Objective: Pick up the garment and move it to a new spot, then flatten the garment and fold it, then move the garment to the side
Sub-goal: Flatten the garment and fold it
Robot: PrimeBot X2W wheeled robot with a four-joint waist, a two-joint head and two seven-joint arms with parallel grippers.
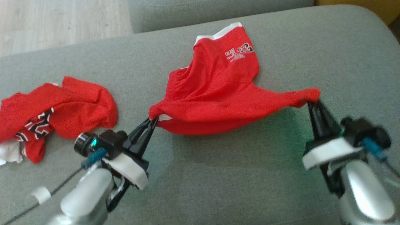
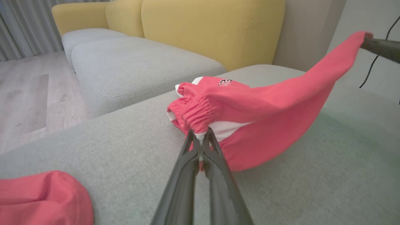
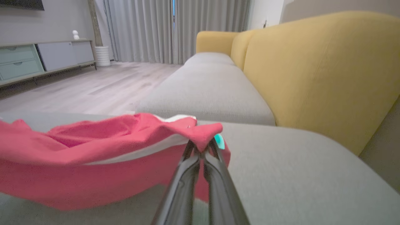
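While the left pincer (image 1: 153, 120) is clamping shut on the elastic waistband end of the red garment (image 1: 215, 90) and the right pincer (image 1: 312, 102) is pinching its opposite corner, the cloth is hanging stretched between them. Its logo end is resting on the grey cushion (image 1: 218, 181). Second red garment (image 1: 62, 106) is lying crumpled well off to the left.

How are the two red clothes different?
The middle red garment is pinched by the left gripper and right gripper and stretched out; the left red garment lies crumpled, untouched. The middle one shows small white print, the left one bold black-and-white lettering. Both are red with white.
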